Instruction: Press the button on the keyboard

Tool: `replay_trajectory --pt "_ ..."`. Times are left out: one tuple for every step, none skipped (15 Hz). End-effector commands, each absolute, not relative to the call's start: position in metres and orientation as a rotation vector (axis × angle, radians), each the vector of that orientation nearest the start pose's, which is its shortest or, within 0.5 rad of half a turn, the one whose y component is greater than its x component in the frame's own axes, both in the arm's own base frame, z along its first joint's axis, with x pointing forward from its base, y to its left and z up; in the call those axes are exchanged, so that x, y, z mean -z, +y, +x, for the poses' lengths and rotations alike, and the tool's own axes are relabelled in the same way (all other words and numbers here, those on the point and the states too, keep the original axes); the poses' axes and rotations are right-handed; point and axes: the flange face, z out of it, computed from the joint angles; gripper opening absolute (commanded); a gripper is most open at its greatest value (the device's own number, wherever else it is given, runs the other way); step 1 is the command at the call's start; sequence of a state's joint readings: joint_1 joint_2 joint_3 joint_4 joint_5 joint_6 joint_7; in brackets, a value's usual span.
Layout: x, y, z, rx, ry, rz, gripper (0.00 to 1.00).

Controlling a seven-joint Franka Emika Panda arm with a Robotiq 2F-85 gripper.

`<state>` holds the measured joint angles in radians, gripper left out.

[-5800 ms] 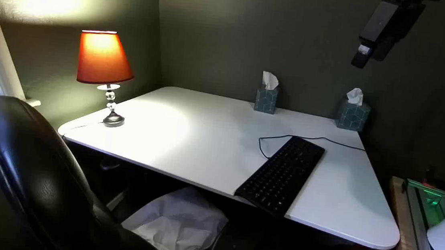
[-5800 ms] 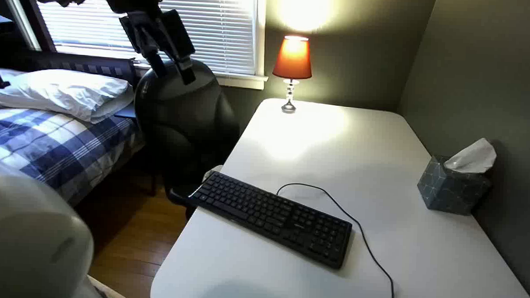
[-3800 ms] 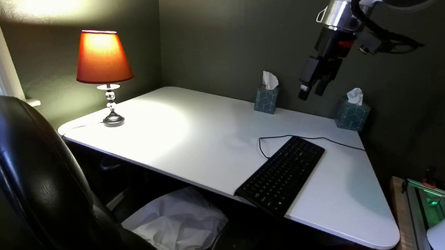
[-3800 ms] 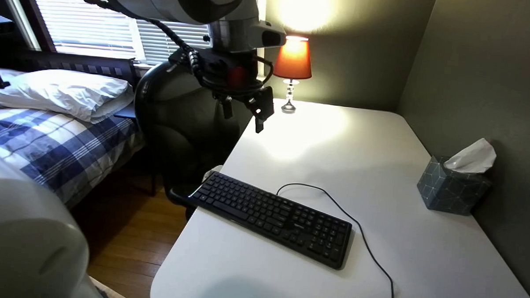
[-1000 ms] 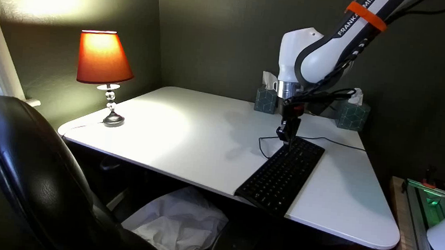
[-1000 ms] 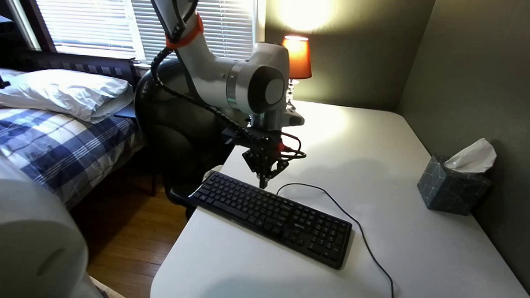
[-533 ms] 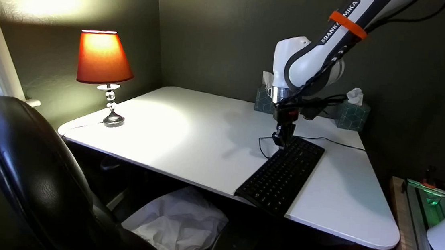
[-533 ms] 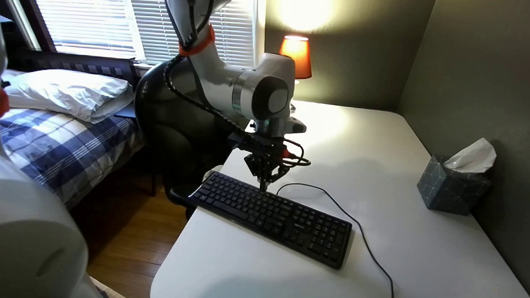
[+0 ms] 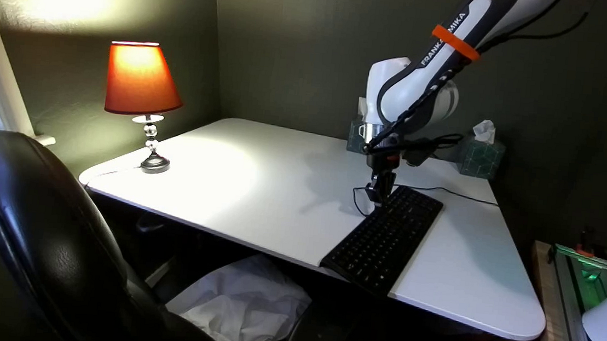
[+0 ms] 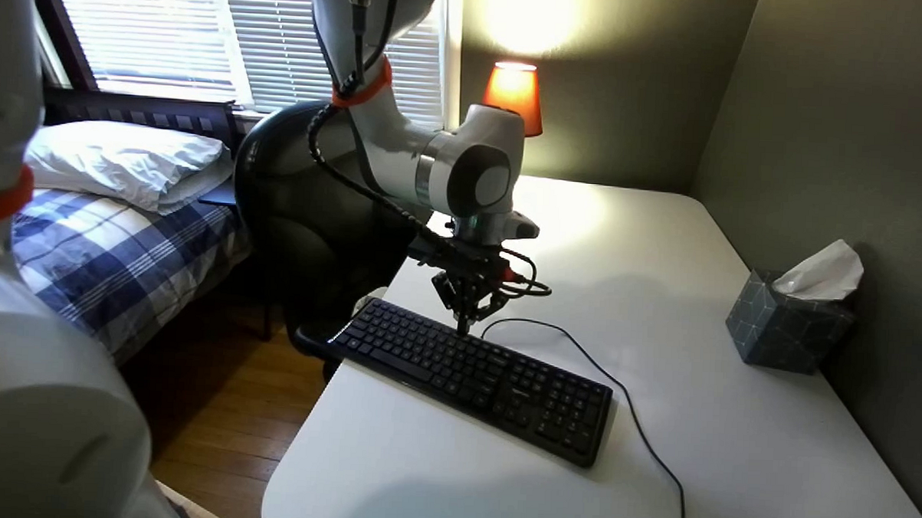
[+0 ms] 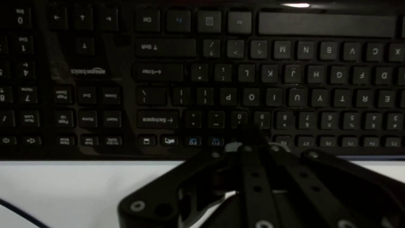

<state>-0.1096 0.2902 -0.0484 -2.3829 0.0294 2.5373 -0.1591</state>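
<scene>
The black keyboard (image 9: 385,243) lies on the white desk, one end over the front edge; it also shows in an exterior view (image 10: 495,383). Seen from the wrist, its rows of keys (image 11: 270,73) stand upside down. My gripper (image 11: 253,128) is shut, its dark fingertips together and nothing between them. They point down at the far side of the keyboard, by the 0 key (image 11: 239,118) and the 9 key (image 11: 262,118), and hide part of the function row. In both exterior views the gripper (image 10: 463,330) stands at the keyboard's cable-side edge. Whether the tips touch a key, I cannot tell.
A thin cable (image 10: 573,343) curves over the desk (image 10: 393,441) beside the keyboard. Tissue boxes (image 9: 481,156) stand along the wall. An orange lamp (image 9: 144,79) sits at the desk's far corner. A black chair (image 9: 29,223) is at the front edge.
From high above the desk, my arm has come down to the keyboard, and the fingers, apart earlier, have come together. Over the last second the gripper has sunk slightly and shifted sideways. The keyboard has not moved.
</scene>
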Motion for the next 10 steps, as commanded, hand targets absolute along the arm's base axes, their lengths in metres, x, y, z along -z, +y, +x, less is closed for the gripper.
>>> replay_trajectory --pt "-0.180 -0.083 0.489 -0.231 0.018 -3.089 0.00" --pt "-0.178 -0.084 0.489 -0.236 0.014 -3.088 0.00" --pt "-0.177 -0.085 0.490 -0.240 0.013 -3.086 0.00" --pt "-0.176 -0.086 0.491 -0.245 0.007 -3.084 0.00" --pt "-0.174 -0.086 0.491 -0.250 0.005 -3.082 0.00" --pt "-0.173 -0.087 0.491 -0.254 0.003 -3.080 0.00" --pt "-0.172 -0.088 0.491 -0.259 -0.001 -3.078 0.00" --pt "-0.171 -0.088 0.491 -0.264 -0.004 -3.076 0.00" --pt "-0.170 -0.088 0.491 -0.267 -0.010 -3.074 0.00" --pt "-0.170 -0.088 0.490 -0.270 -0.016 -3.069 0.00"
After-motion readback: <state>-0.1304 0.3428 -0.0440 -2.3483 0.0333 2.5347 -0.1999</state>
